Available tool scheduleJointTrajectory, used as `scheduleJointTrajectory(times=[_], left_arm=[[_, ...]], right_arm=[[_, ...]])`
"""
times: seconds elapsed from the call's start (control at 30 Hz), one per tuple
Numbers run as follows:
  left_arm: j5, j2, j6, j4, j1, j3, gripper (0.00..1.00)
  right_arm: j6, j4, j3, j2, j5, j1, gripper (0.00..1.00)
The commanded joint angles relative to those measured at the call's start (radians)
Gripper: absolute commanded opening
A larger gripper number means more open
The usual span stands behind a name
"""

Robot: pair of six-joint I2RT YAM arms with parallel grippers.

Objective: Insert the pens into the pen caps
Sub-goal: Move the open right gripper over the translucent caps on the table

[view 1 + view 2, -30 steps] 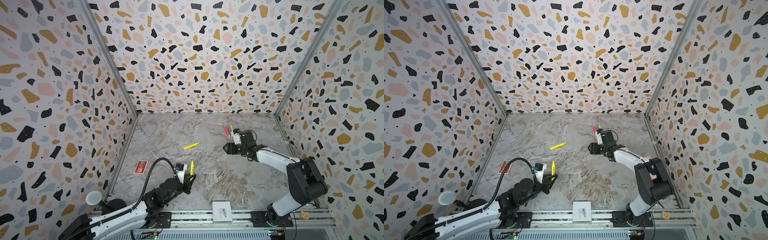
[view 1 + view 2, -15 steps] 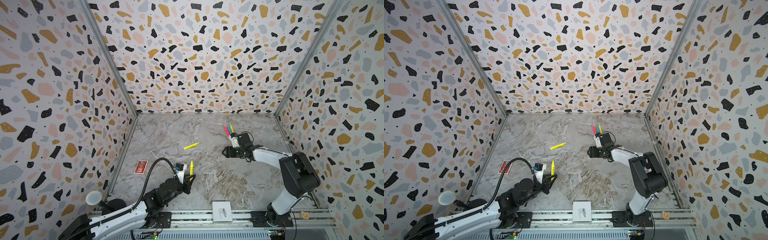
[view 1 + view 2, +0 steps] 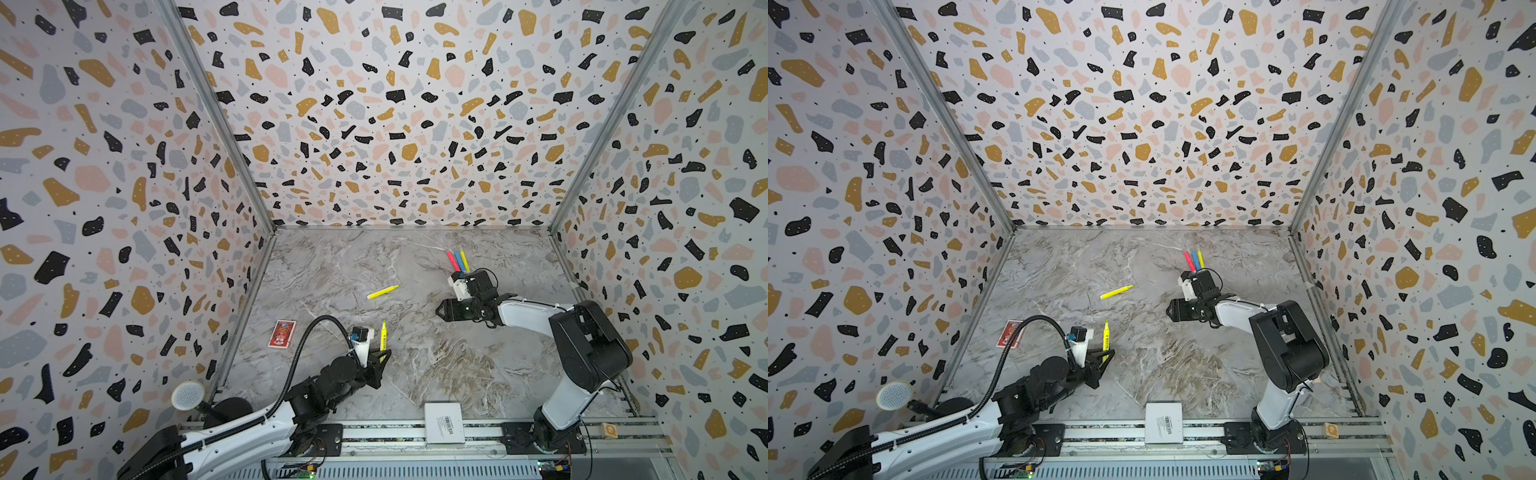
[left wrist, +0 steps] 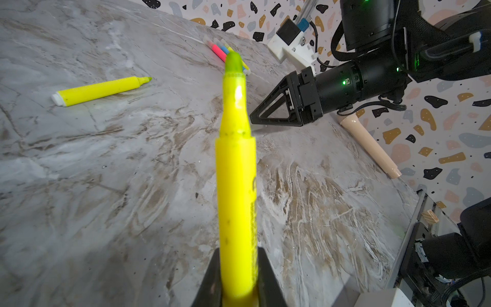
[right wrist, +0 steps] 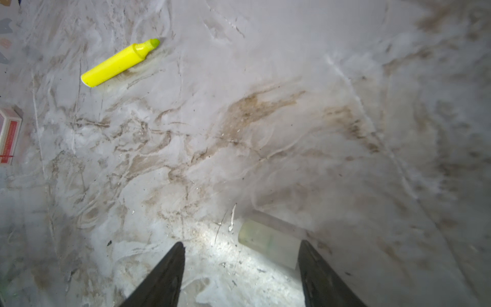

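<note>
My left gripper [image 3: 380, 358] [image 3: 1103, 357] [image 4: 239, 276] is shut on a bright yellow pen [image 3: 382, 334] [image 4: 236, 170], uncapped tip pointing away from the arm. A second yellow pen [image 3: 382, 291] [image 5: 119, 63] lies loose mid-table. Pink, blue and yellow pens [image 3: 457, 261] [image 3: 1194, 259] lie side by side at the back. My right gripper [image 3: 442, 311] [image 5: 241, 243] is open, low over the table. A clear pen cap [image 5: 268, 244] lies on the marble between its fingers, close to one of them.
A red card box [image 3: 282, 333] lies near the left wall. A white box [image 3: 444, 423] sits on the front rail, a wooden block [image 3: 610, 430] at the rail's right end. A beige handle [image 4: 369, 143] lies behind the right arm. A microphone [image 3: 188, 395] stands front left.
The right gripper has drawn back from the three pens, toward the front and slightly left, its forearm swinging low. The left arm and its pen have not moved.
</note>
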Motion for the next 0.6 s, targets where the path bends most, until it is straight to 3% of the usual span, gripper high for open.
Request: scheduleJointTrajectory(times=[0.0,0.57], left_arm=[[-0.007,-0.003,-0.007,0.038,0.005,-0.009,0.00],[-0.017,-0.006,-0.005,0.033,0.004,-0.006,0.00]], right_arm=[[0.015,0.014,-0.015,-0.001,-0.013,0.011,0.68],[0.059,0.028,-0.061,-0.065,-0.001,0.132,0.67]])
